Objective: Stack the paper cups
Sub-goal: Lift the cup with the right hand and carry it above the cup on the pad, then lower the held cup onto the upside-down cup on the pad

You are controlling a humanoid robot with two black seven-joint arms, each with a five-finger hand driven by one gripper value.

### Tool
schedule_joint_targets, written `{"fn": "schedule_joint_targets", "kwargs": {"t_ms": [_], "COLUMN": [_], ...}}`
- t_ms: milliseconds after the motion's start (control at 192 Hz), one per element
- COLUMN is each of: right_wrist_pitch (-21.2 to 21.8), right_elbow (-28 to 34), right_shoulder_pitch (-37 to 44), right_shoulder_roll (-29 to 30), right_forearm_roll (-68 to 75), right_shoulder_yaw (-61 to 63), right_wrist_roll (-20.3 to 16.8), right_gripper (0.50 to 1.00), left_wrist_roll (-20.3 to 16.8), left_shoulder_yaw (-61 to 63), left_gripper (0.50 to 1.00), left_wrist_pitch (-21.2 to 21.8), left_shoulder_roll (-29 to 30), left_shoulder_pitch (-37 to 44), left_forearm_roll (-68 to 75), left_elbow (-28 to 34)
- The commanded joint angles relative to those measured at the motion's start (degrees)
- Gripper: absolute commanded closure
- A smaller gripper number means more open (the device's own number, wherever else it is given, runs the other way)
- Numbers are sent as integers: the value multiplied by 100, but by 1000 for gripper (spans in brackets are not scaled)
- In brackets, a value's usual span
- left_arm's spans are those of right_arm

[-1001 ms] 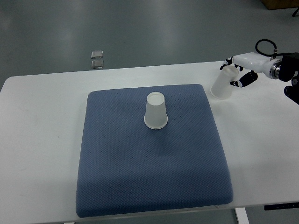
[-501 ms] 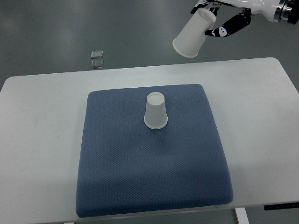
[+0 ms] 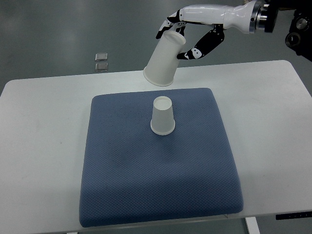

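A paper cup (image 3: 165, 60) is gripped, mouth down and tilted, in the right hand (image 3: 191, 35). Below and just left of the hand, a second inverted cup (image 3: 162, 115) stands on the blue cushion (image 3: 146, 180). Judged mid-carry: the held cup must be levelled, centred, then lowered over it. A white table (image 3: 39, 136) and grey floor (image 3: 73, 24) lie beyond.

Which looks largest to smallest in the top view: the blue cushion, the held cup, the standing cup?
1. Blue cushion, clearly largest.
2. Held cup and standing cup: the held one looks bigger, but it is raised nearer the camera, so unsure.
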Motion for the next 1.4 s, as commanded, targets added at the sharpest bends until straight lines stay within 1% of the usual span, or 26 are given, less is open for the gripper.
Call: {"fn": "schedule_joint_targets", "kwargs": {"t_ms": [0,256,480,855,1158,1392], "right_wrist_pitch": [-6,-59,-252,-393,-630,-639], "right_elbow": [91,170,109,82,21,12], "right_shoulder_pitch": [-16,-25,-60,-68,-95,-139], "right_shoulder_roll": [100,346,460,460,460,469], "right_forearm_roll": [-214,-618,-926,-1198,-1304,-1357], "right_shoulder_yaw": [-20,-284,-451,-583,-785,-794], "right_wrist_roll": [-22,-22,-171,-233,-242,-251], "right_gripper": [973,975,975,975,973,967], "left_wrist_roll": [-3,6,-3,-3,-3,-3], "left_shoulder_yaw": [0,0,0,0,0,0], "left_gripper": [500,500,500,500,500,500], "left_wrist_pitch": [1,1,1,1,1,1], "left_shoulder_roll": [0,0,0,0,0,0], "left_shoulder_pitch": [0,0,0,0,0,0], "left_forearm_roll": [0,0,0,0,-9,0], "left_elbow": [0,0,0,0,0,0]}}
